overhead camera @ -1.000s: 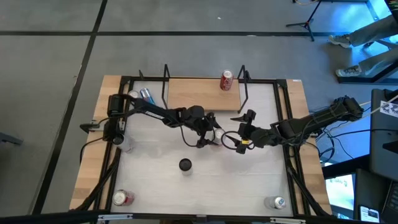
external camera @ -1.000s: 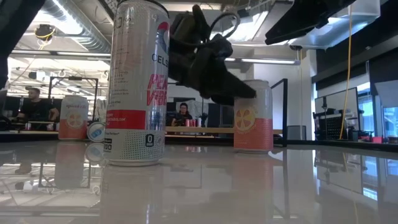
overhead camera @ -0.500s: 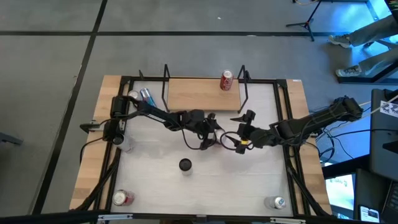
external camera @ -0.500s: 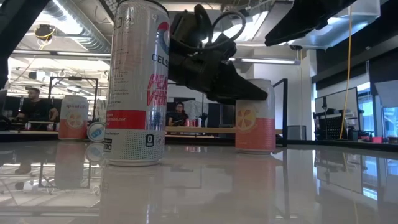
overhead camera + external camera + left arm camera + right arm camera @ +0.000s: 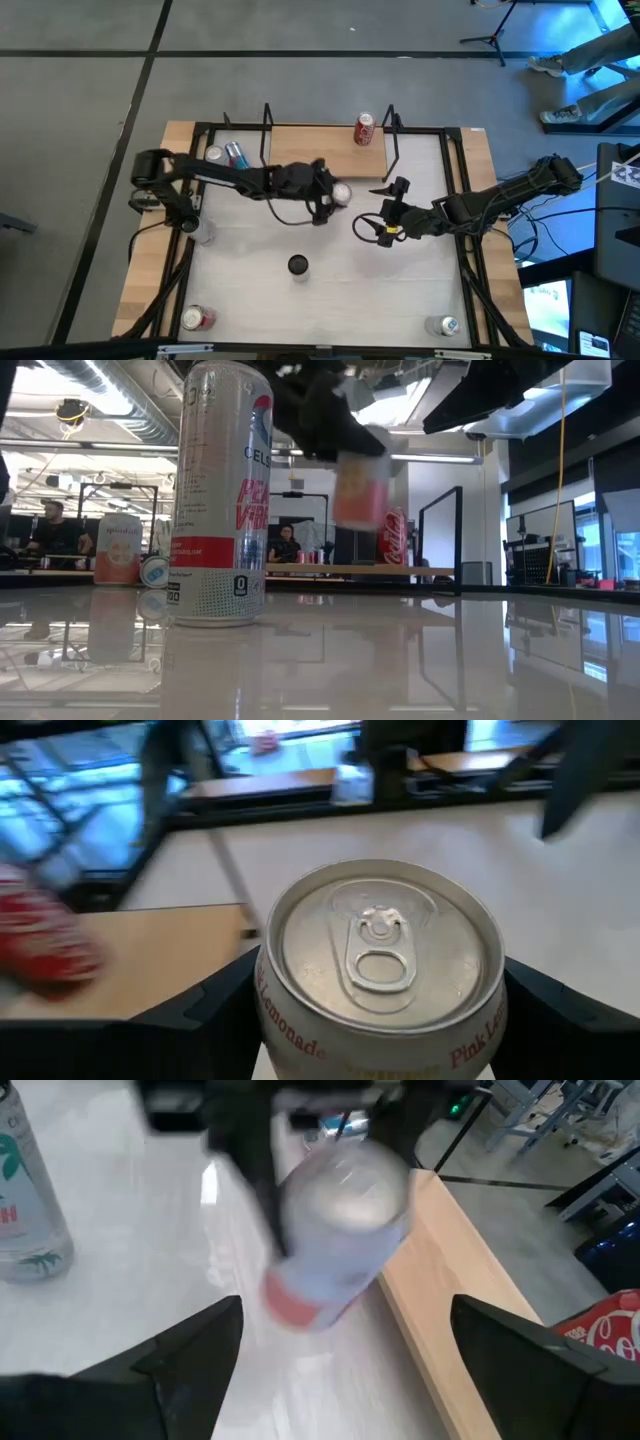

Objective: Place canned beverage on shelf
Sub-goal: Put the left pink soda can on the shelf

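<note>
Grey concrete floor (image 5: pixel 80 130) crossed by dark seams surrounded the table (image 5: pixel 155 205), with ceiling strip lights (image 5: pixel 110 382) glowing overhead.

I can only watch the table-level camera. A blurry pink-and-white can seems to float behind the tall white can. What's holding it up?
Observer: The left arm's end effector is gripping the pink-and-white drink can from both sides, clear of the table.
Visitor: Where is it relative to the shelf?
Observer: From above, it hangs just in front of the small light-wood shelf, near the front edge's right part.
Visitor: Is the red can I glimpse on that shelf?
Observer: Yes, the red soda can stands upright at the shelf's right end.
Visitor: And the other arm?
Observer: The right end effector waits open and empty over the table, to the right of the held can.
</note>
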You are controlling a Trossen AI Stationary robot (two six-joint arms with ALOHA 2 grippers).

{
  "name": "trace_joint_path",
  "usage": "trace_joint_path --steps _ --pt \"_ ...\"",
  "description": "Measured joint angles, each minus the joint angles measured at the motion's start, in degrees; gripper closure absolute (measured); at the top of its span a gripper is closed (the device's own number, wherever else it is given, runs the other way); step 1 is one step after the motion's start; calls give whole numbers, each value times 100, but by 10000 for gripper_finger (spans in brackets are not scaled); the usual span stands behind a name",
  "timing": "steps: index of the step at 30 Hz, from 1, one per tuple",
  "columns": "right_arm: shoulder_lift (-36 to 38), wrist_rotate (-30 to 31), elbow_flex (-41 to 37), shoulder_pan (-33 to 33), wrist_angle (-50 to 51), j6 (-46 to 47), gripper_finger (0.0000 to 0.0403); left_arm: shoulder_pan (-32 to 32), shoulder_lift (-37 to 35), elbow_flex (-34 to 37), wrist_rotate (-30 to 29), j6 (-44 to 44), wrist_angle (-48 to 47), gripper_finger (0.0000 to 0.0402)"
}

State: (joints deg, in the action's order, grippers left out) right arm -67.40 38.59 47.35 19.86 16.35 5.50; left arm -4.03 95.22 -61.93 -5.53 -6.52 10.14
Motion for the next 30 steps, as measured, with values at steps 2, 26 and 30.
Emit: trace_joint_path --steps 2,26,30 --pt "0 2 0 0 -2 0 49 -72 -259 0 -104 -74 -129 131" --pt "1 -72 0 7 641 204 49 -2211 774 -864 661 330 666 131" --pt "2 -89 0 7 770 334 49 -2399 1197 -1444 748 348 175 131"
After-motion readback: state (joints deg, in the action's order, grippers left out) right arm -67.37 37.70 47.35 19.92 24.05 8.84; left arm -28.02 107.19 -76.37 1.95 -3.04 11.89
